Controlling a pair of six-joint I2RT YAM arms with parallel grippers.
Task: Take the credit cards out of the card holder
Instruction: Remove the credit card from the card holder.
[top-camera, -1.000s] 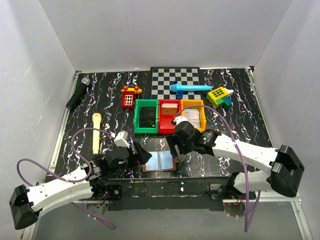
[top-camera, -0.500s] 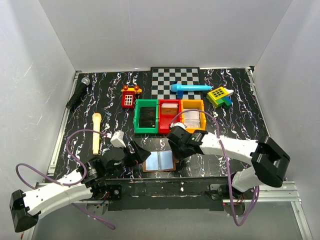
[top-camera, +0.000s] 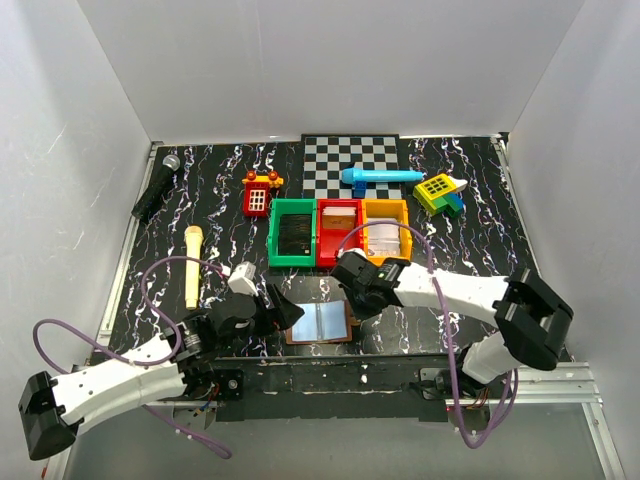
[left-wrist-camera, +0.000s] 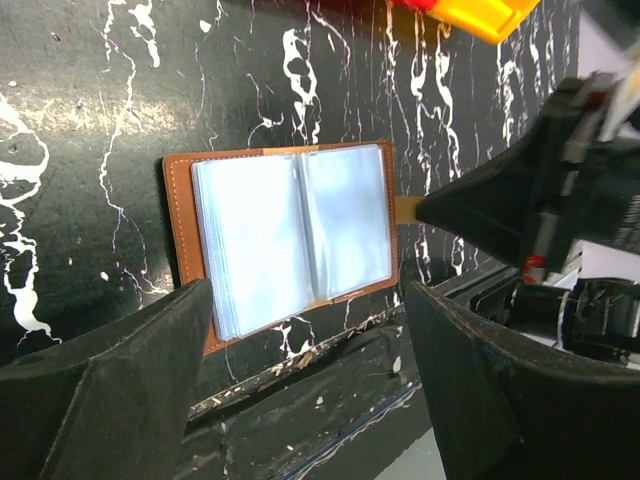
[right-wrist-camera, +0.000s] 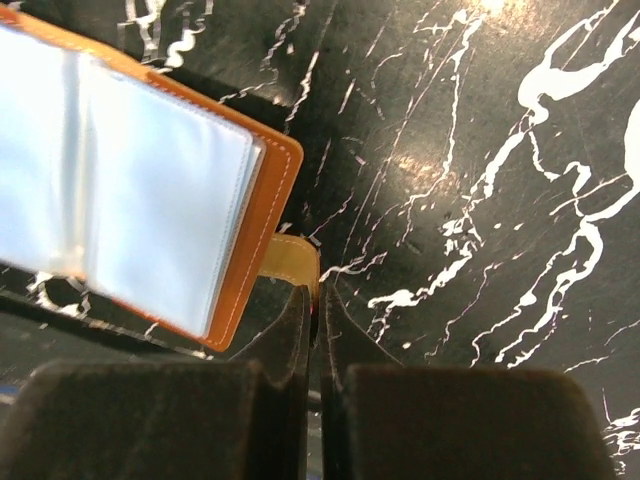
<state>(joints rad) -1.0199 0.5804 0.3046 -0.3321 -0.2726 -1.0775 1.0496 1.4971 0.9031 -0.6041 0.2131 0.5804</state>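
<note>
At the near edge of the mat (top-camera: 215, 205), about 6 o'clock from its middle, the card holder (top-camera: 318, 322) lies open like a book with its pale sleeves (left-wrist-camera: 290, 240) facing up. I cannot tell whether any cards sit in them.

At the holder's 9 o'clock side my left gripper (top-camera: 283, 308) hangs with its jaws spread wide, gripping nothing. At the 3 o'clock side my right gripper (right-wrist-camera: 315, 295) has its jaws pressed together on the end of the tan tab (right-wrist-camera: 290, 262) that sticks out from the cover.

My worry is that pinch. It is thin and only on the tab, and nothing pins the holder down. Any pull would likely drag the whole holder or fold it shut instead of freeing a card, or the tab could slip out. The holder also lies close to the table's near lip and could slide over it.

Farther out, at 12 o'clock, the row of toy bins (top-camera: 340, 202) stands close enough for a careless lift to clip.
</note>
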